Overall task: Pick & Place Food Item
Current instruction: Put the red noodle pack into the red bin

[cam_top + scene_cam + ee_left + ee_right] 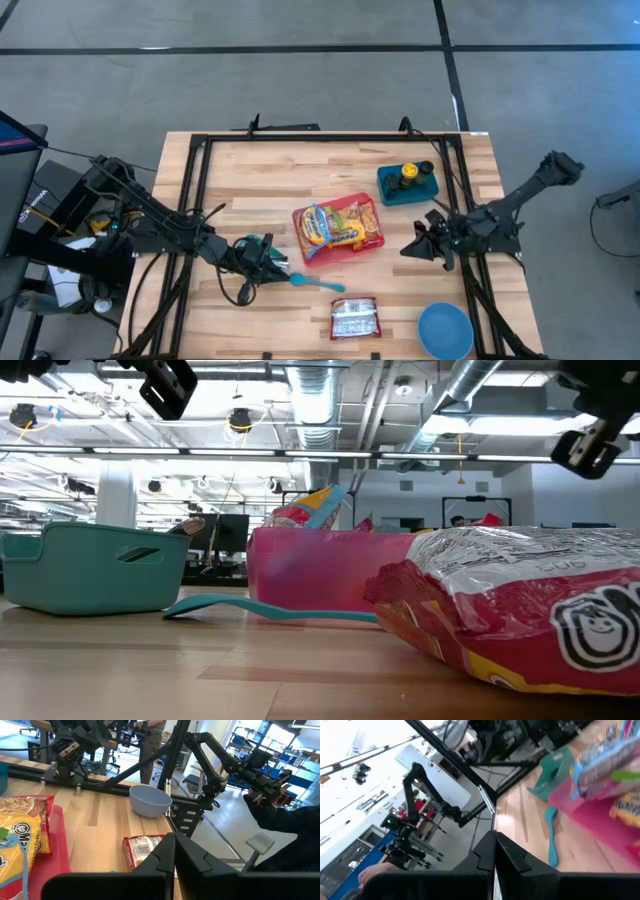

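Altogether: several snack packets (338,227) (354,319), one blue bowl (445,331)

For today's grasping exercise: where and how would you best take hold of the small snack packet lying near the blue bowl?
Grip the snack packet across its narrower width, at the middle, coming straight down from above. It lies flat on the table with bare wood all around it, apart from the blue bowl and the teal spoon. The left claw is probably handiest.
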`<action>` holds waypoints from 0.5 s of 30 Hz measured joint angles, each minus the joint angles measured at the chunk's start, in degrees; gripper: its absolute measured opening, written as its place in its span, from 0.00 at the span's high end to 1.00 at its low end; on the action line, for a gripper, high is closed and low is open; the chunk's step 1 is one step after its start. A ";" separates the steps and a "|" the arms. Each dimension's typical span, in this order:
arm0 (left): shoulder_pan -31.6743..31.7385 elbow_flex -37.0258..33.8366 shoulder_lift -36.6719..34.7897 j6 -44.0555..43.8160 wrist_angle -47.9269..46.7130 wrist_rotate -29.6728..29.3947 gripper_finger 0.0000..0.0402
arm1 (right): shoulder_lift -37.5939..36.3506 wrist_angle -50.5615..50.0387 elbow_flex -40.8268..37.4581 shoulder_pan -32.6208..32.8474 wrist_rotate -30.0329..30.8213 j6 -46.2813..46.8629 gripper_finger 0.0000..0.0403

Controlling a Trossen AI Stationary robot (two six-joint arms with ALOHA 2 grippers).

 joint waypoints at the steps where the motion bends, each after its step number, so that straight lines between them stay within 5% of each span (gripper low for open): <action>1: 0.00 0.00 0.00 0.00 0.02 -0.01 1.00 | 0.55 -0.04 0.00 1.11 0.98 0.21 1.00; 15: 0.00 0.00 0.00 0.00 0.00 0.00 1.00 | 17.30 -0.15 0.00 11.57 8.14 16.24 1.00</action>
